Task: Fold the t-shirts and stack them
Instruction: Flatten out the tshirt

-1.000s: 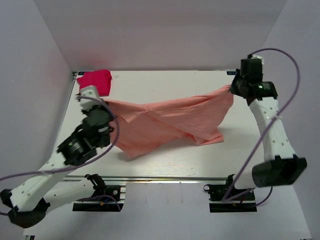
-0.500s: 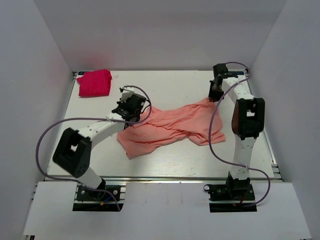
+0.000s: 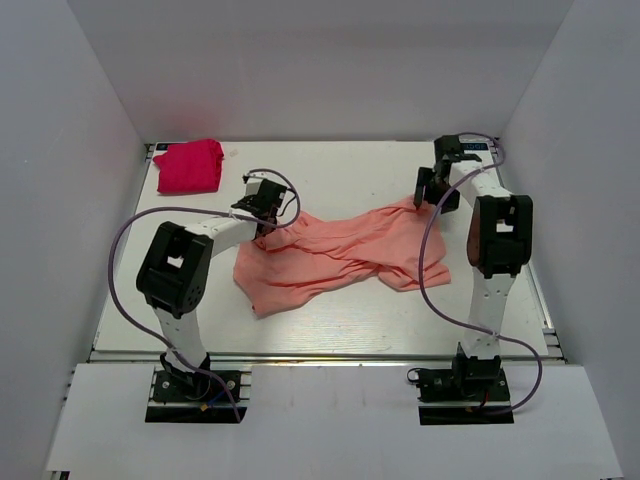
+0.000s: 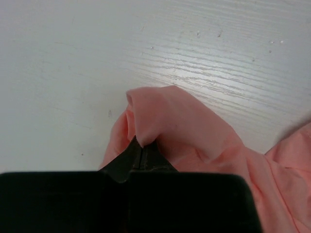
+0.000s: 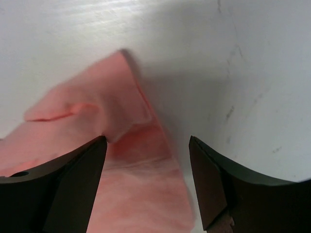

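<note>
A salmon-pink t-shirt (image 3: 340, 252) lies crumpled across the middle of the white table (image 3: 330, 170). My left gripper (image 3: 262, 213) is shut on its left corner; in the left wrist view a fold of the pink t-shirt (image 4: 184, 126) rises from the closed tips of the left gripper (image 4: 143, 144). My right gripper (image 3: 428, 194) hangs open over the shirt's right corner. In the right wrist view that corner of the pink t-shirt (image 5: 112, 116) lies loose between the spread fingers of the right gripper (image 5: 148, 140). A magenta-red t-shirt (image 3: 188, 165) sits folded at the far left corner.
White walls close in the table on the left, back and right. Both arms stretch far out over the table, with purple cables (image 3: 130, 225) looping beside them. The table's near edge runs along a metal rail (image 3: 320, 355).
One second ago the shirt was stretched in the air between both grippers. Both arms have since lowered it onto the table, and the right gripper has opened and let go of its corner.
</note>
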